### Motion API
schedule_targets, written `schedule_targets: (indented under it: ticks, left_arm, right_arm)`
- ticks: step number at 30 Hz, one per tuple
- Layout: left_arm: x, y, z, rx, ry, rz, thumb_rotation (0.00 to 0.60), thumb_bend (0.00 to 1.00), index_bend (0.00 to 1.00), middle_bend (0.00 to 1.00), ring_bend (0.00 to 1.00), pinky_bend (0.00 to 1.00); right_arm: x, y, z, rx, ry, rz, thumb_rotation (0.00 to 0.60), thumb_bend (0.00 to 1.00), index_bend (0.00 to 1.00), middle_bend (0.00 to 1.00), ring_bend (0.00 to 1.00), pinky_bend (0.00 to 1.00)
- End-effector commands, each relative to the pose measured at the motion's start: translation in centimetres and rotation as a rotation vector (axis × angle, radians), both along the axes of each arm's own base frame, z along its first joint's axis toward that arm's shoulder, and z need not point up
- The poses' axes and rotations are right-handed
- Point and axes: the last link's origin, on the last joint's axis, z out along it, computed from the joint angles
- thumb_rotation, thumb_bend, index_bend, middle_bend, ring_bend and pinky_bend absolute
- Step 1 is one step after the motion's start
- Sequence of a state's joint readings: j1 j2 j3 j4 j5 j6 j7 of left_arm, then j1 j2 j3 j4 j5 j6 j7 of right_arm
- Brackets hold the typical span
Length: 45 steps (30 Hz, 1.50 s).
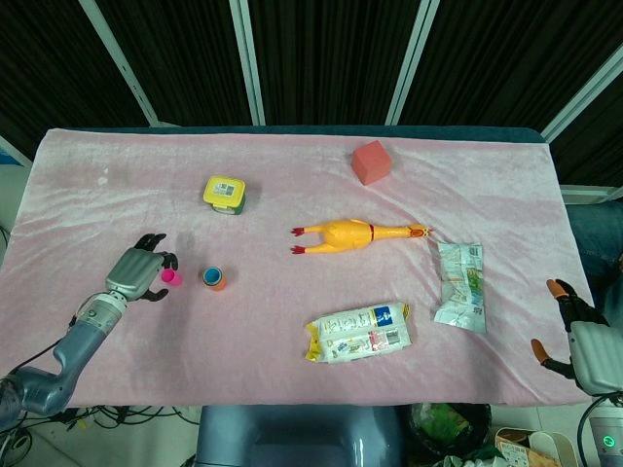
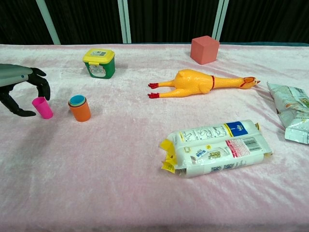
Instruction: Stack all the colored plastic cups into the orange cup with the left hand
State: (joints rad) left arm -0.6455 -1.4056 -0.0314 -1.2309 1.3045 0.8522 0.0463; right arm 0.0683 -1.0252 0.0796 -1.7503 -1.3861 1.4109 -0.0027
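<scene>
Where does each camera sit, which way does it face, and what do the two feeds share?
Head view: high above the near table edge, looking steeply down at the whole pink cloth; shows the left hand and arm, and the right hand at the lower right.
Chest view: low at the near edge, looking across the table toward the dark back wall; shows only the left hand.
Shared: left hand, pink cup, orange cup, rubber chicken.

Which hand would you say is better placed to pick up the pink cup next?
The left hand: it sits right beside the pink cup, near the orange cup. The right hand hangs over the table's right edge.
</scene>
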Motion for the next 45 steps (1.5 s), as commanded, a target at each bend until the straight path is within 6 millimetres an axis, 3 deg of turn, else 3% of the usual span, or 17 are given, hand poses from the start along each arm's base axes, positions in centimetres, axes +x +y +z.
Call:
schedule_targets:
  ticks: [1,13,26,45]
  left_arm:
    - [-0.1,0.1,-0.1,0.003,0.001,0.005,0.6,0.29,0.45,0.48,0.02,0.06]
    - [0.2,0.5,0.8,0.041,-0.024,-0.006,0.6,0.33,0.5,0.51,0.05,0.07]
    - [5.7,-0.6,3.7,0.102,-0.143,-0.176,0.6,0.33,0.49,0.51,0.05,0.07]
    - [7.5,0.4,0.7,-0.008,-0.148,-0.169,0.6,0.33,0.48,0.5,0.05,0.07]
  right_arm:
    - [0.0,0.0,0.0,0.0,-0.001,-0.001,0.6,0.26,0.04,0.06,0.16,0.21]
    - [0.0,0.0,0.0,0.0,-0.006,-0.004,0.6,0.26,0.04,0.06,0.16,0.21]
    - [0.0,0.1,0.0,0.001,-0.001,-0.002,0.6,0.26,0.04,0.06,0.16,0.21]
    - [-0.1,0.0,0.1,-0.004,-0.001,-0.002,0.6,0.26,0.04,0.06,0.16,0.21]
